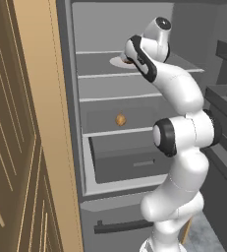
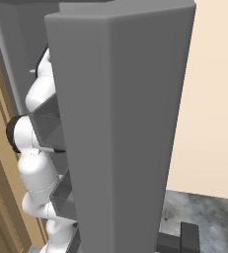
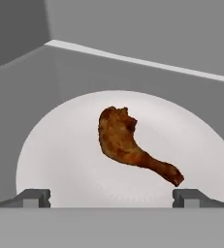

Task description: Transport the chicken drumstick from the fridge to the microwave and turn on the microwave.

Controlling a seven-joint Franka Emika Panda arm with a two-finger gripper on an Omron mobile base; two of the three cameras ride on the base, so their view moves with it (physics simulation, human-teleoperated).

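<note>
Right under my hand camera I've got the gripper (image 3: 111, 197) spread as wide as it goes, with nothing between its tips, one fingertip (image 3: 33, 197) low on the left and the other low on the right. Just past them lies the drumstick (image 3: 128, 144) on a white plate (image 3: 55, 160), fat end toward the middle of the plate, thin bone end running down to the right, close to the right tip but not touching it as far as I can tell. I judge this piece light and fairly firm, with a lumpy skin that could be a bit greasy, so a squeeze on the skinny bone end might let it pivot or slip; I'd rather close across the thick meaty part, where the jaws get more surface. It's curved, too, so I'd line the tips up across its width, not along it. The plate looks smooth and could slide if I push down on it. Further out, the plate sits on an upper shelf of the fridge (image 1: 134, 167), back walls grey behind it. From the left base camera my arm reaches up to that shelf, and a small round tan onion (image 1: 120, 119) sits on a lower shelf, well apart.
</note>
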